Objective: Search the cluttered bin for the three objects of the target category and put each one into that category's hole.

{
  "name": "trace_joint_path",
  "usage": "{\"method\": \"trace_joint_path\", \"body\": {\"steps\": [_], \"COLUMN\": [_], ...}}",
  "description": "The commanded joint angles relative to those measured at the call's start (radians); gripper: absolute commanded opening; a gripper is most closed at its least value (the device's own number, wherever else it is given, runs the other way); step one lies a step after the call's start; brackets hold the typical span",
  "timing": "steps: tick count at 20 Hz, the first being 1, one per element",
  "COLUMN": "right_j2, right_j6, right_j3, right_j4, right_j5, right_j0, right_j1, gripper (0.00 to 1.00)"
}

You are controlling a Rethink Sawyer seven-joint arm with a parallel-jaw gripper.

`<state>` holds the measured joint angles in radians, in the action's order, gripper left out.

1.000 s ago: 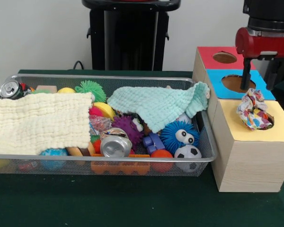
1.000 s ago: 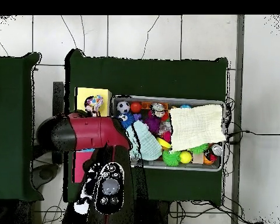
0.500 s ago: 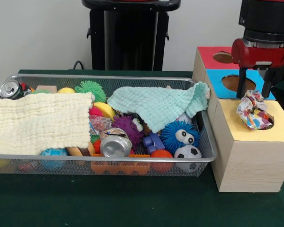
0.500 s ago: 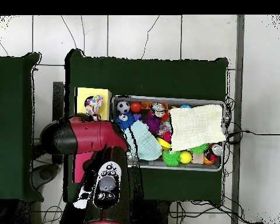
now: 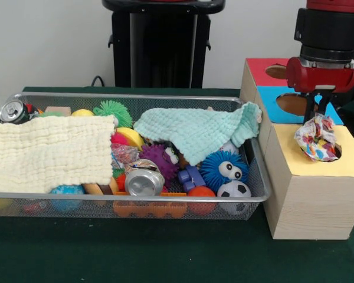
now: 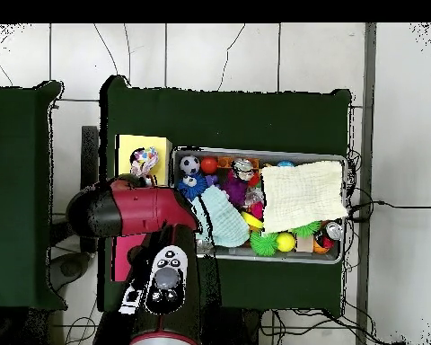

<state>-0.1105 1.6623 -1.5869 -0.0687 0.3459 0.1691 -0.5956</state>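
From the front camera I have the gripper point(image 5: 318, 113) hanging under the red wrist right behind the confetti wrapper wad point(image 5: 316, 138), its dark fingers reaching down to the wad's top edge; I cannot tell whether the jaws are apart or together, nor whether they touch the wrapper. That wad sits in the round hole point(image 5: 337, 152) of the yellow-topped box point(image 5: 310, 194), most of it standing above the rim and only a dark sliver of the opening showing on its right side. Behind it stand the blue-topped box point(image 5: 272, 97) and the red-topped box point(image 5: 261, 66) in a row. To the left, just beside the yellow box, the wire mesh bin point(image 5: 130, 206) holds a cream cloth point(image 5: 47, 152) over its left half and a mint cloth point(image 5: 197, 131) draped toward its right end. I can see a second wad point(image 5: 124, 155) between the cloths, a silver can point(image 5: 144, 182) lying near the front wall, another can point(image 5: 13, 111) at the far left corner, a blue spiky ball with eyes point(image 5: 224, 169) and a small soccer ball point(image 5: 234, 190). Overhead, the red arm point(image 6: 134, 208) covers the boxes beside the bin point(image 6: 338, 256), and the wad point(image 6: 144, 163) shows on the yellow top.
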Motion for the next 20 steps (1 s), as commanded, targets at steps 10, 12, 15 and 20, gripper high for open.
{"method": "trace_joint_path", "body": {"steps": [10, 12, 15, 20], "right_j2": [0.017, 0.028, 0.031, 0.02], "right_j6": [0.229, 0.217, 0.198, 0.189], "right_j3": [-0.093, -0.089, -0.078, -0.021], "right_j4": [-0.032, -0.037, -0.036, -0.05], "right_j5": [-0.036, -0.013, 0.018, 0.105], "right_j0": [-0.018, -0.029, -0.038, -0.039], "right_j1": [0.028, 0.023, 0.011, 0.011], "gripper": [0.0, 0.0, 0.0, 0.0]}}
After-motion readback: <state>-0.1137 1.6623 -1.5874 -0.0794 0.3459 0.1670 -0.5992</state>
